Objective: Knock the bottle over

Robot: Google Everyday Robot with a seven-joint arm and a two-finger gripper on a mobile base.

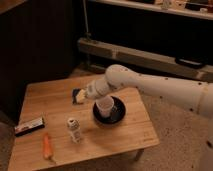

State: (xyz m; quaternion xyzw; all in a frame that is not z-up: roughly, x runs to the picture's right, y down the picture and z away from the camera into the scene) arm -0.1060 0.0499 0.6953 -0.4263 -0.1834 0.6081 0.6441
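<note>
The small clear bottle with a white cap stands upright on the wooden table, towards its front. My gripper is above the table's middle, behind the bottle and to its right, well apart from it. The white arm comes in from the right.
A white cup sits in a black bowl just right of the gripper. An orange carrot lies near the front left edge. A dark flat packet lies at the left edge. A shelf unit stands behind the table.
</note>
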